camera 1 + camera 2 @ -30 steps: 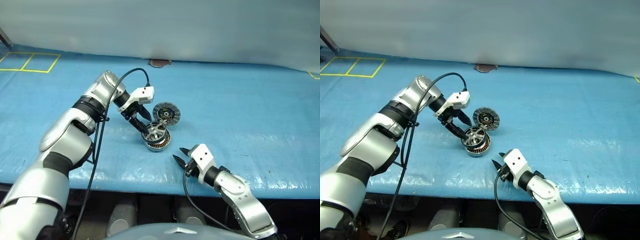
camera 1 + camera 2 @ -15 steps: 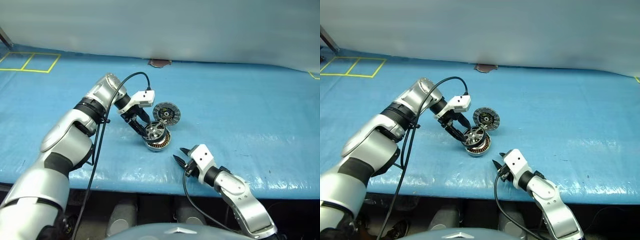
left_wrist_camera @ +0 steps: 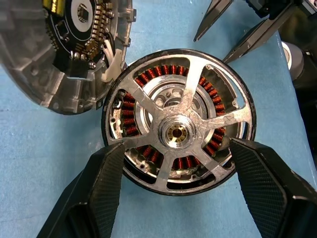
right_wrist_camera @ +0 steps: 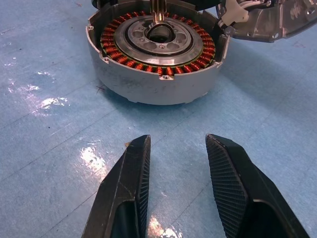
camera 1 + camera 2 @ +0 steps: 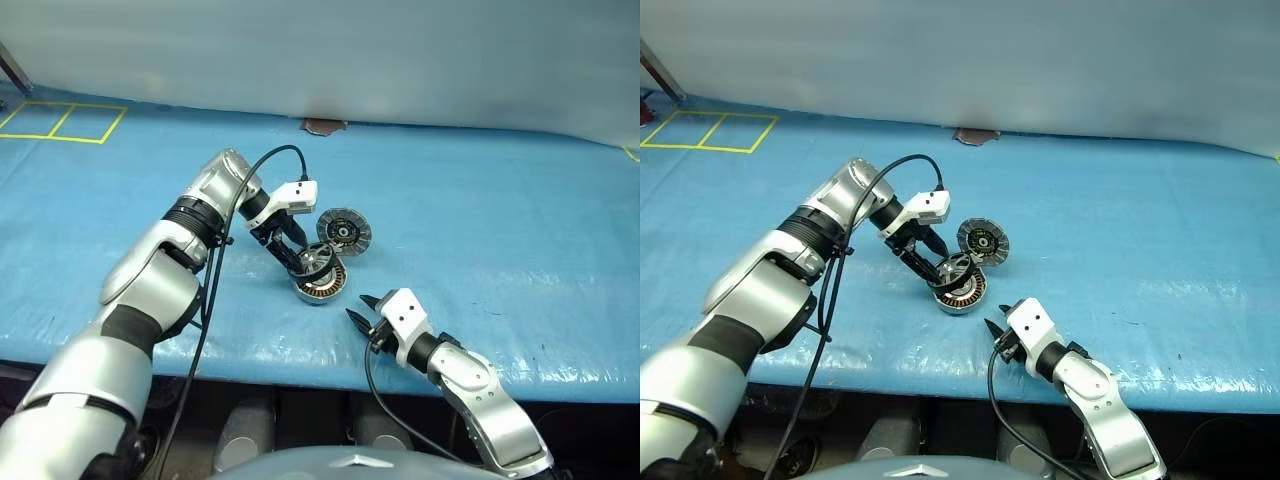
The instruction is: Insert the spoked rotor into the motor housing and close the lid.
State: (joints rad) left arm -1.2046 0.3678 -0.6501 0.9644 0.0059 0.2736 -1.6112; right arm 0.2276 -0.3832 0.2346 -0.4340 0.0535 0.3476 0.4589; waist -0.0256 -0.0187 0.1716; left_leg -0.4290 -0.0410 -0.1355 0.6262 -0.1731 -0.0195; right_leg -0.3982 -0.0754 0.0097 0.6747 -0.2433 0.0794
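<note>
My left gripper [image 3: 176, 146] is part open at the spoked rotor [image 3: 178, 131], with its two black fingers [image 3: 106, 171] over the dark outer ring on opposite sides. The rotor [image 5: 318, 258] hangs tilted just over the motor housing [image 5: 320, 287], and coppery windings show through its spokes. The rotor's shaft reaches down into the silver centre of the housing [image 4: 156, 54]. The lid [image 5: 344, 231] stands open behind the housing, ribbed inner face showing, still joined at the rim. My right gripper [image 4: 178, 163] rests open on the blue mat a little in front of the housing, holding nothing.
The blue mat [image 5: 500, 220] covers the whole table and ends at a grey wall. A brown patch [image 5: 320, 126] lies at the back edge, and yellow tape squares [image 5: 60, 122] mark the far left. A black cable [image 5: 215, 280] hangs along my left arm.
The camera has shifted slightly. The rotor at my left gripper now sits more steeply tilted over the housing. My right arm has kept still.
</note>
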